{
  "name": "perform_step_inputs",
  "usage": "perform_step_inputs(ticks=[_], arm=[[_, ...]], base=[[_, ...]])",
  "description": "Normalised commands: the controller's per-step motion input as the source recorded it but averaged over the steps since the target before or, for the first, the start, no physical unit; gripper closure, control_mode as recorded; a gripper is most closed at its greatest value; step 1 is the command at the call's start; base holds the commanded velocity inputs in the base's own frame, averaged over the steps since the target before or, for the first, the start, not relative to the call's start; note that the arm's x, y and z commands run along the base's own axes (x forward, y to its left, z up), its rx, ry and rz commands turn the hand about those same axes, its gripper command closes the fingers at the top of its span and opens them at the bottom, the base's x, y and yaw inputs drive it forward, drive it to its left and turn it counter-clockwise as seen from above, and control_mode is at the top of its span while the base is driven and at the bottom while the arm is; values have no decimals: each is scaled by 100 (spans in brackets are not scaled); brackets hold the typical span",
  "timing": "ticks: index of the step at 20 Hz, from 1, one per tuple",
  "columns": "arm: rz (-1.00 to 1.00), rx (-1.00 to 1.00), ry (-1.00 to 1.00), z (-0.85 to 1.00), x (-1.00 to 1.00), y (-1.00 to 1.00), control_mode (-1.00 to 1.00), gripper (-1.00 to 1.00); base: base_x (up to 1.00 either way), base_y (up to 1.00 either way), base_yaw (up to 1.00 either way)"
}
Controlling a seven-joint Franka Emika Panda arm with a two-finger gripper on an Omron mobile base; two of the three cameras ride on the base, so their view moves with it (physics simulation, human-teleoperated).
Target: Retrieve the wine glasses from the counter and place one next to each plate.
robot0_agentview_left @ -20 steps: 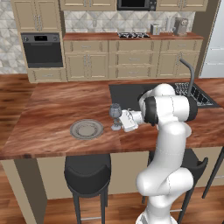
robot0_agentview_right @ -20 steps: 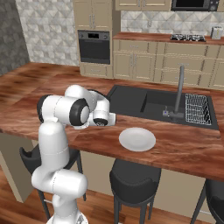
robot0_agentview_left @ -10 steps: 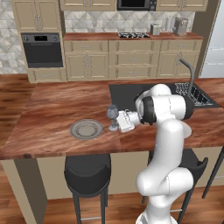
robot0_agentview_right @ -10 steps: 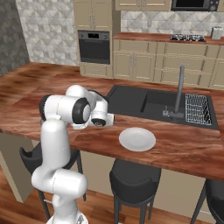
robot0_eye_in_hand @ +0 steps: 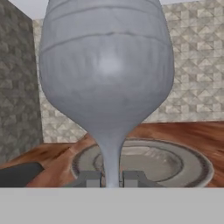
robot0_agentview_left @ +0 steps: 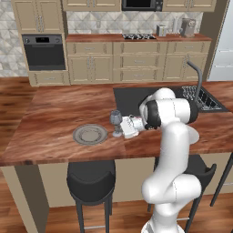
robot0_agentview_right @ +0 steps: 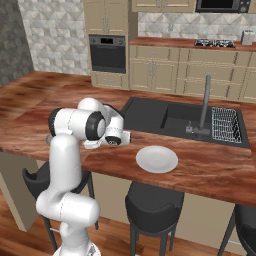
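The translucent blue-grey stemmed wine glass [robot0_agentview_left: 116, 121] is seen upright, long axis vertical, bowl on top and foot towards the reddish-brown wood-grain table [robot0_agentview_left: 54, 118]; it stands just beside the round grey metallic plate with the ringed rim [robot0_agentview_left: 90, 134], on that plate's right in the left base view; the claw [robot0_eye_in_hand: 111, 178] is pinched on the thin stem, fingertips [robot0_eye_in_hand: 89, 178] pressed to either side; the plain white round plate [robot0_agentview_right: 157, 159] is shown well apart, near the dark sink [robot0_agentview_right: 172, 116].
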Motion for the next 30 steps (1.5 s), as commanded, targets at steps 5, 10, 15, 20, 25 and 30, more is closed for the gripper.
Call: perform_step_inputs(ticks=[5, 10, 15, 20, 25, 30], arm=[[0, 0, 0, -16, 14, 0, -100, 100], [0, 0, 0, -13, 19, 0, -100, 100], [0, 0, 0, -13, 21, 0, -100, 100], [0, 0, 0, -19, 19, 0, -100, 100], [0, 0, 0, -26, 18, 0, -100, 100], [0, 0, 0, -26, 6, 0, -100, 100]], base=[[0, 0, 0], [0, 0, 0], [0, 0, 0], [0, 0, 0], [0, 0, 0], [0, 0, 0]])
